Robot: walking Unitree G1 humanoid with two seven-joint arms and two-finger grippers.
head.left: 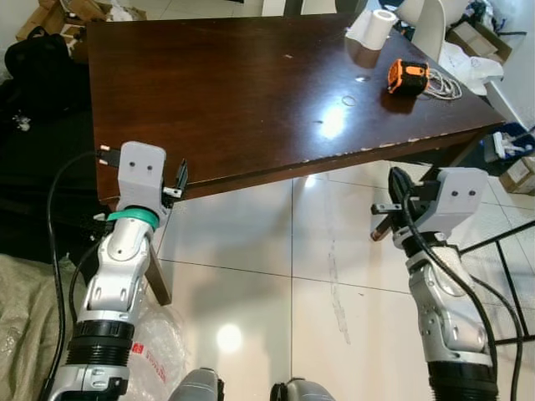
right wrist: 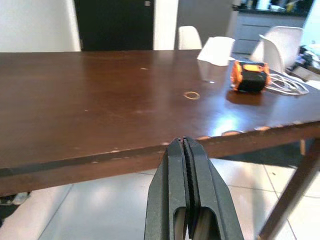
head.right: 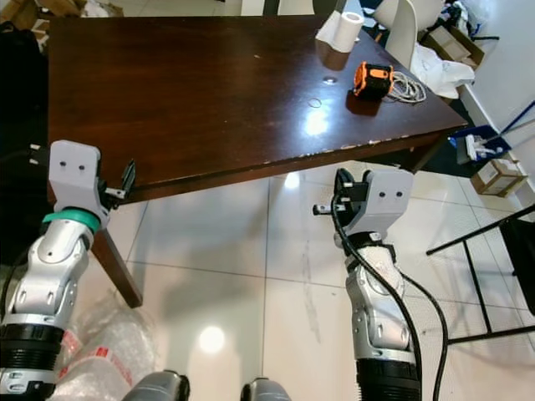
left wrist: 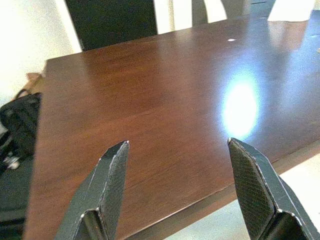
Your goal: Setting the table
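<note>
A dark brown wooden table [head.left: 242, 92] stands in front of me, its near edge just beyond both arms. My left gripper [left wrist: 178, 142] is held at the table's near left corner, open wide, with nothing between its fingers. Below the near edge on the right, my right gripper [right wrist: 183, 141] is over the tiled floor, shut with nothing in it. A white paper roll [head.left: 380, 25], an orange and black tape measure [head.left: 408, 77] and a white cable [head.left: 445, 85] lie at the far right of the table. A small ring [right wrist: 191, 95] lies near them.
White chairs [head.left: 430, 25] stand behind the table's far right corner. A black bag [head.left: 38, 58] and cardboard boxes [head.left: 63, 12] sit to the far left. Crumpled plastic wrap [head.left: 159, 351] lies by my left leg. A black metal frame [head.left: 501, 259] stands on the right.
</note>
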